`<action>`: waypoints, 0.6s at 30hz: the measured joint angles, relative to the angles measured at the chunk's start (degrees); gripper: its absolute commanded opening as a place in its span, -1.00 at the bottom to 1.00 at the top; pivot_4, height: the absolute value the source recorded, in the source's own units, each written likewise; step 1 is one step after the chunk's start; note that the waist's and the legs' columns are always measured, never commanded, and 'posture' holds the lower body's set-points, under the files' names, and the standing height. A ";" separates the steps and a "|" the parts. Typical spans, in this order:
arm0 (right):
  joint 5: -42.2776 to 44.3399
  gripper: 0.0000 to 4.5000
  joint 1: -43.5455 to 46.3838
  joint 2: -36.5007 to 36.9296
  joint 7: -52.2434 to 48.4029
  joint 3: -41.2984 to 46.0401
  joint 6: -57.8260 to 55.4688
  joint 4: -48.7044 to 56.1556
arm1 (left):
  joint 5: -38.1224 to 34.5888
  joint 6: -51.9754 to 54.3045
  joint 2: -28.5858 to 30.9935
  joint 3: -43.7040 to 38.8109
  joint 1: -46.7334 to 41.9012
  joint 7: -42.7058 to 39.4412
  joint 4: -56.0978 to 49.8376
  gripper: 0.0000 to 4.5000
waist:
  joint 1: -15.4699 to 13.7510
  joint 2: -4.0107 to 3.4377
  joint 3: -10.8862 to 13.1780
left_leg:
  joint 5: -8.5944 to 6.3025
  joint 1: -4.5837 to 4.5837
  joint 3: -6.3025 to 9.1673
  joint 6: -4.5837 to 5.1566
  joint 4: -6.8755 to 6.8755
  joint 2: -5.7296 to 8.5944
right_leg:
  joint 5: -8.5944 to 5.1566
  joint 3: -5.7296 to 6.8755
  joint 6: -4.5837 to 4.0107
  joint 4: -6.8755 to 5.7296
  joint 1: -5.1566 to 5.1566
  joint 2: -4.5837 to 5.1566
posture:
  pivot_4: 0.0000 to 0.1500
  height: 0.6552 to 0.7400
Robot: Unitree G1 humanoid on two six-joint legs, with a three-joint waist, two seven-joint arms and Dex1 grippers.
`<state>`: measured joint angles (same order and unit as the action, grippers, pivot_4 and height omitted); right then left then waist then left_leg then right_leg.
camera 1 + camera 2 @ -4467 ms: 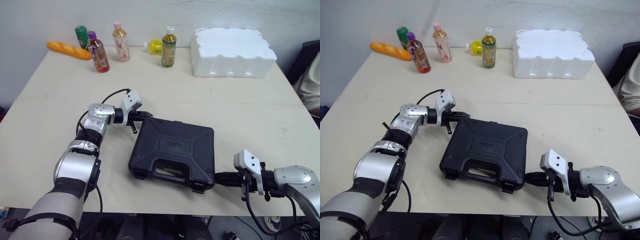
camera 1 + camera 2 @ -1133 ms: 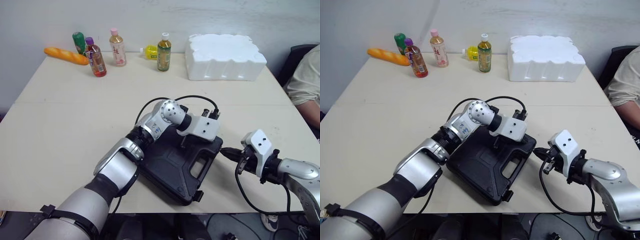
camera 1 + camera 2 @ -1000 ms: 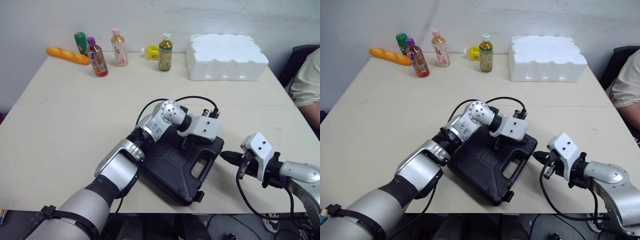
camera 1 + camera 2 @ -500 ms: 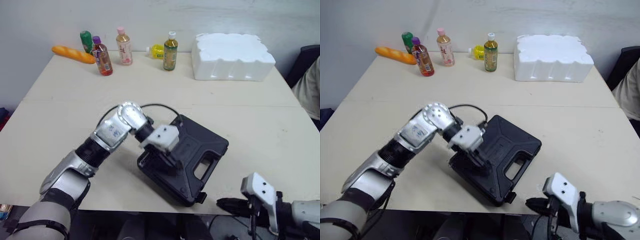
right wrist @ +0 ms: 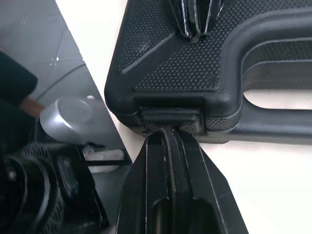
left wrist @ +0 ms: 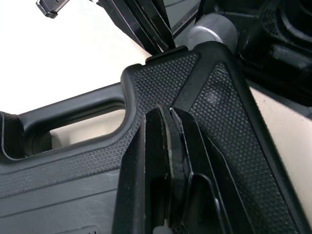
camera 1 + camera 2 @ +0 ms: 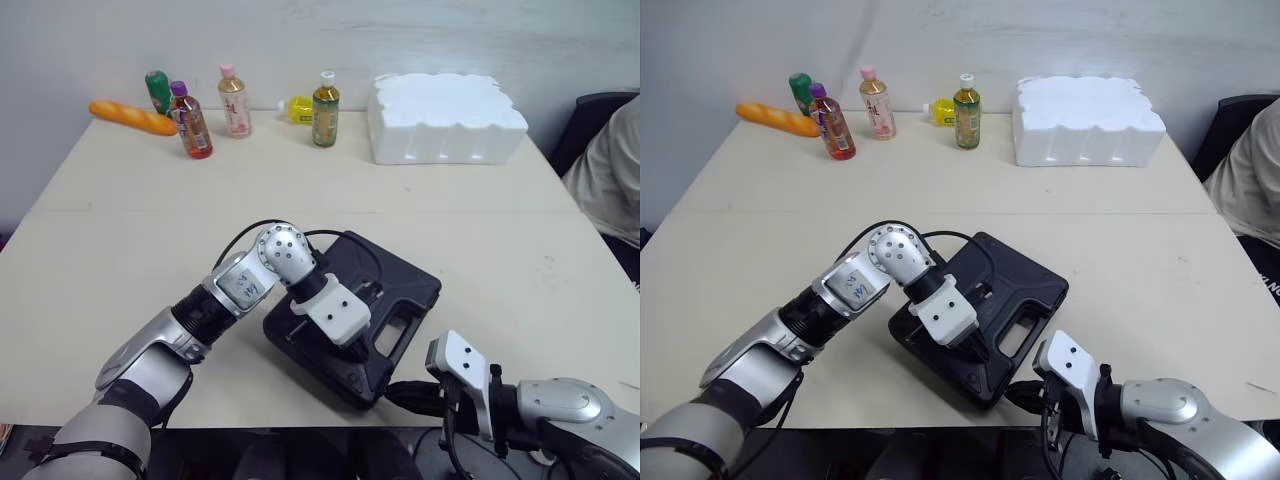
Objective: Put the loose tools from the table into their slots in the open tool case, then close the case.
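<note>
While the closed left pincer [image 6: 169,113] rests on the tool case [image 7: 405,288], lower centre of the surface [image 7: 120,250], the right pincer [image 5: 168,130], also closed, has swung up against the front latch [image 5: 170,117]; latching looks next.

a: what is the left arm [image 7: 190,322] wearing?
b: it's showing rounded silver shells between black joints, with a blue scribble [image 7: 245,285] on the forearm and a thin black cable [image 7: 235,234] looping off it.
a: and the right arm [image 7: 560,402]?
b: it's gleaming silver too. each wrist is carrying a white block [image 7: 338,313], and the left hand [image 6: 166,113] and right hand [image 5: 168,134] are ending in black fingers.
</note>
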<state>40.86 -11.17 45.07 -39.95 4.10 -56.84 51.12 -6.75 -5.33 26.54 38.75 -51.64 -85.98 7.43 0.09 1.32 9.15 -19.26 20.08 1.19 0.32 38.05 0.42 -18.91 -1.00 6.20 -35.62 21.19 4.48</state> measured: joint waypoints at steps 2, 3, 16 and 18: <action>3.54 -1.00 1.14 -0.89 1.96 0.99 -2.75 -0.62 | 0.50 -0.20 -0.25 -0.54 0.08 0.10 0.15 -0.99 | 0.02 -0.10 -0.06 | 0.03 0.01 0.00 -0.04 0.00 -0.02 | 0.03 0.02 -0.05 -0.01 0.02 0.00 | 1.00 1.00; 4.98 -1.00 1.71 -0.84 2.52 1.66 -3.81 -0.63 | 0.72 -0.11 -0.69 -0.80 0.19 0.28 0.32 -0.99 | -0.03 -0.17 -0.10 | 0.03 0.01 0.00 -0.05 0.00 -0.02 | 0.04 0.02 -0.06 -0.01 0.03 0.02 | 1.00 1.00; 10.51 0.08 -12.92 4.94 -7.14 33.99 2.97 2.05 | -12.14 26.04 0.91 -15.71 4.83 1.97 1.96 0.24 | -1.38 -0.44 0.59 | 0.02 0.57 0.18 -0.03 0.10 0.01 | 0.09 0.31 0.04 0.03 0.47 -0.03 | 1.00 1.00; 11.45 0.54 -14.05 6.34 -9.59 41.24 3.53 1.18 | -14.49 30.02 2.81 -20.67 4.15 3.77 1.77 0.63 | -1.22 -0.50 0.69 | 0.03 0.53 0.17 -0.03 0.06 0.00 | 0.09 0.31 0.04 0.03 0.46 -0.04 | 1.00 1.00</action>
<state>52.31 -25.23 51.41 -49.54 45.34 -53.30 52.31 -21.24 24.69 29.35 18.08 -47.49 -82.21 9.19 -1.14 0.82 9.84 -19.23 20.62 1.36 0.28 38.11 0.42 -18.82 -0.69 6.24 -35.59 21.65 4.44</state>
